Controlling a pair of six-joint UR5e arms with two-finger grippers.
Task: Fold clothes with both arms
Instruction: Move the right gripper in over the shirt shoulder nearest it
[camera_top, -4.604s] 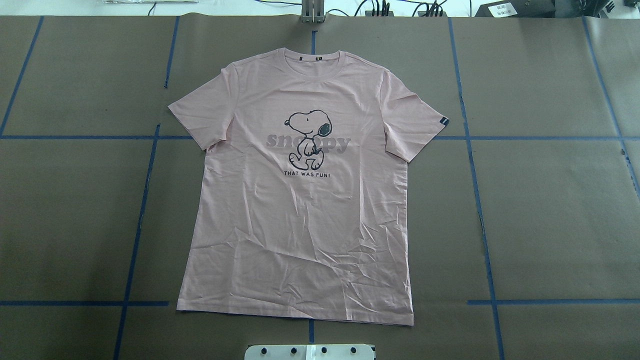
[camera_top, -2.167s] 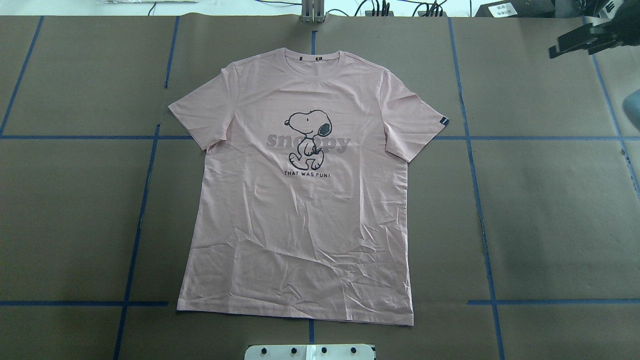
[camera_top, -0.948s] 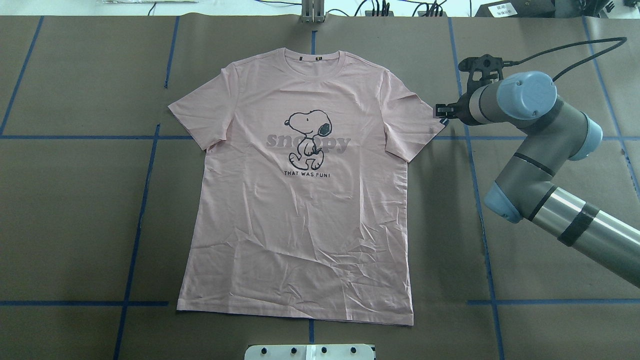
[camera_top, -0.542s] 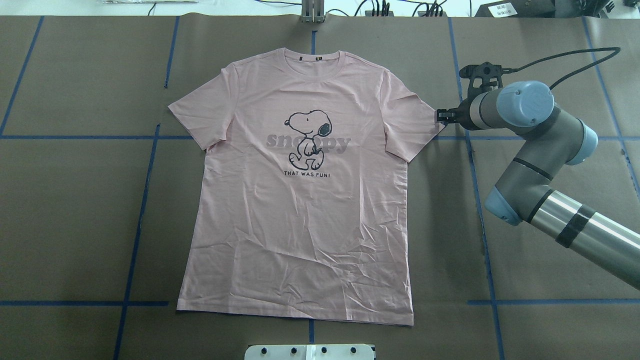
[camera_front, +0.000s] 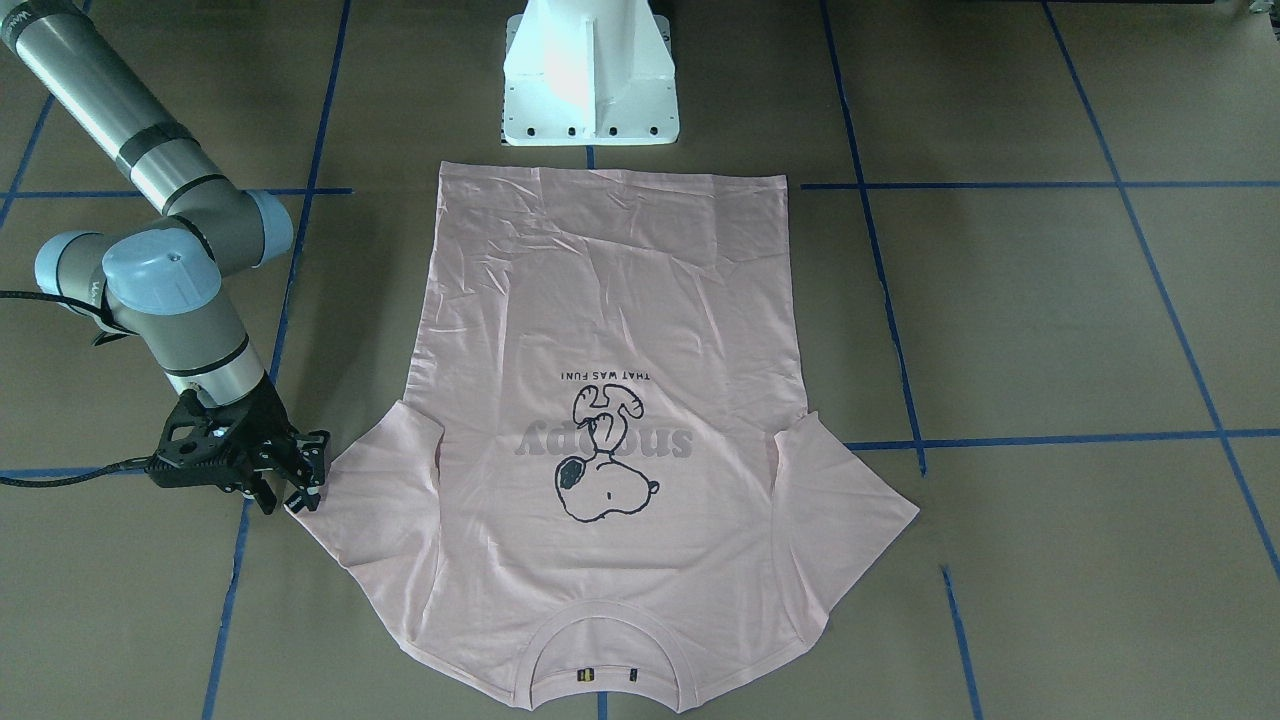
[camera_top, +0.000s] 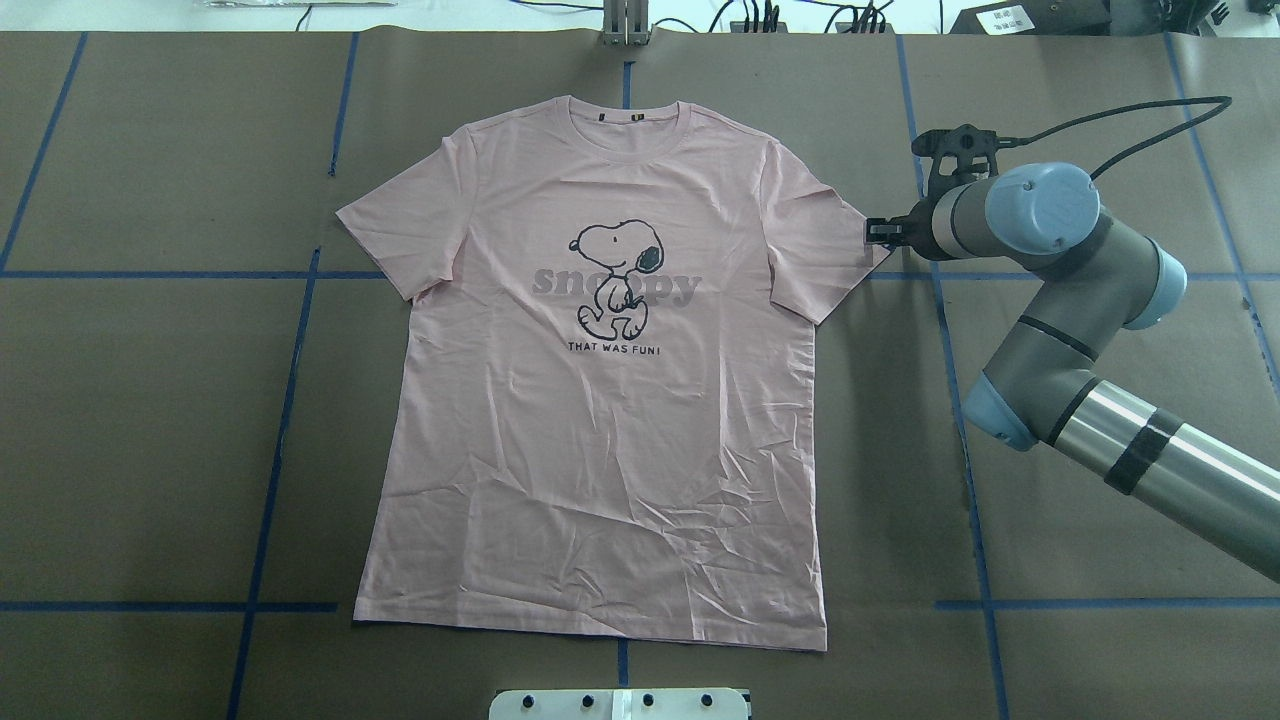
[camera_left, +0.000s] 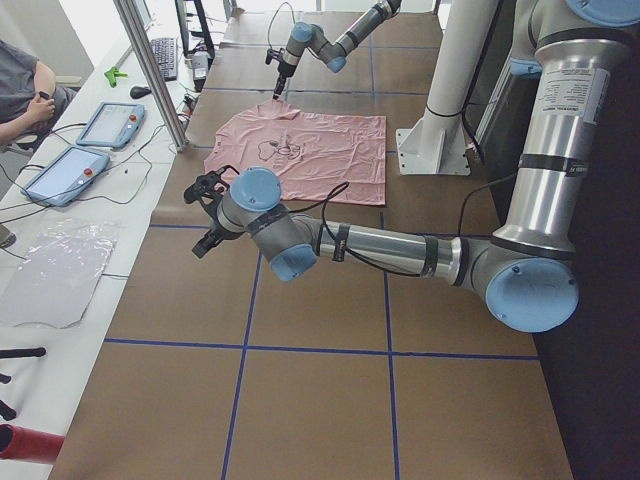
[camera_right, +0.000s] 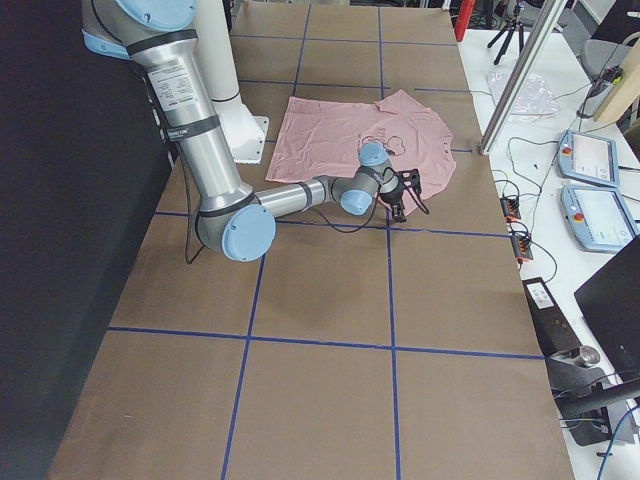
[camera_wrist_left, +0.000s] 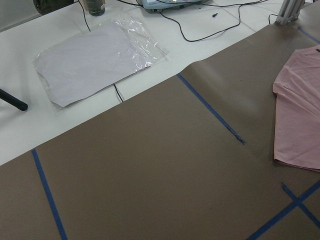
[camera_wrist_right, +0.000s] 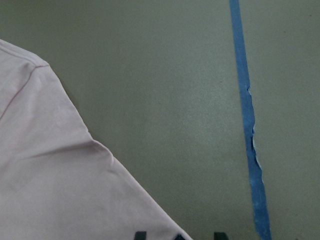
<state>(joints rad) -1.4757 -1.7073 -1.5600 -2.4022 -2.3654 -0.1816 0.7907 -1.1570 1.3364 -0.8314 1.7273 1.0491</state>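
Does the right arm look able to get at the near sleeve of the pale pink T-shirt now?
Probably yes: the right gripper sits at the corner of that sleeve, jaws apart, and the cloth lies between them.

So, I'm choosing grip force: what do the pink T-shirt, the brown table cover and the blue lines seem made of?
T-shirt: thin soft knit, probably cotton, matte; it lies limp with fine creases.
Table cover: matte brown paper, likely kraft; its thin edge lifts in the left wrist view.
Blue lines: adhesive tape, likely painter's; one edge is torn ragged.
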